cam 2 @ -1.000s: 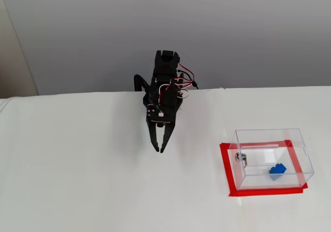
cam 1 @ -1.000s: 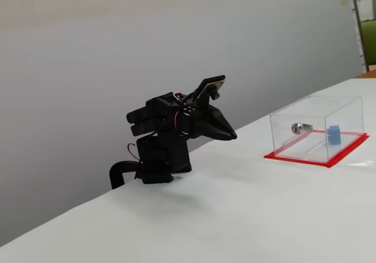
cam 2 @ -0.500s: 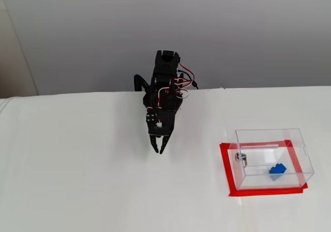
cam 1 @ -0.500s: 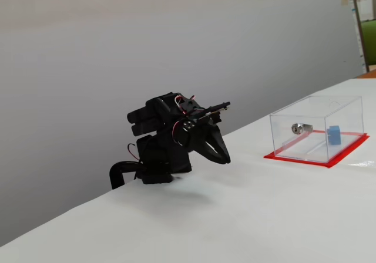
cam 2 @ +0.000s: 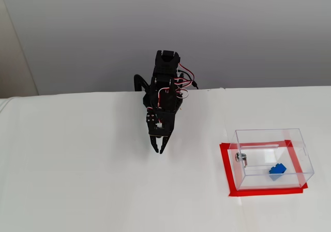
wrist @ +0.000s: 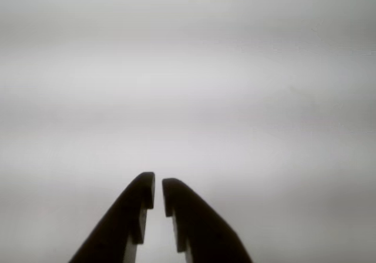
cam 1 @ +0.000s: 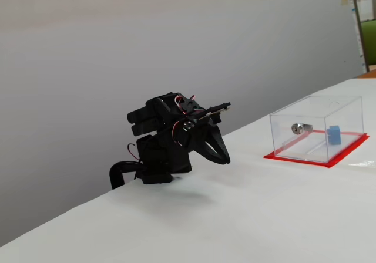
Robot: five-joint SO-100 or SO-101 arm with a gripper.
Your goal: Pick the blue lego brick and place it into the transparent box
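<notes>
Little is looking likely to go wrong now, judging by how things are lying: the blue lego brick (cam 2: pixel 277 170) is already sitting inside the transparent box (cam 2: pixel 272 158), on its floor toward the wall farthest from the arm, so the placing looks done. What risk is left would come from the arm itself: a swing toward the box could be nudging it off its red base (cam 2: pixel 226 170) or tipping it, and a reach back in could be dragging the brick out. The claw (wrist: pixel 157 194) is showing only a thin slit between its dark fingertips in the wrist view, nearly closed, gripping nothing and touching nothing, with only blank white tabletop (wrist: pixel 235 98) beyond it. In both fixed views the claw (cam 2: pixel 159 150) is hanging folded down close to the arm's base, well apart from the box, pointing at the tabletop. The silver lock (cam 1: pixel 298 128) is sitting on the box wall nearer the arm, with the brick (cam 1: pixel 333 135) beyond it.
</notes>
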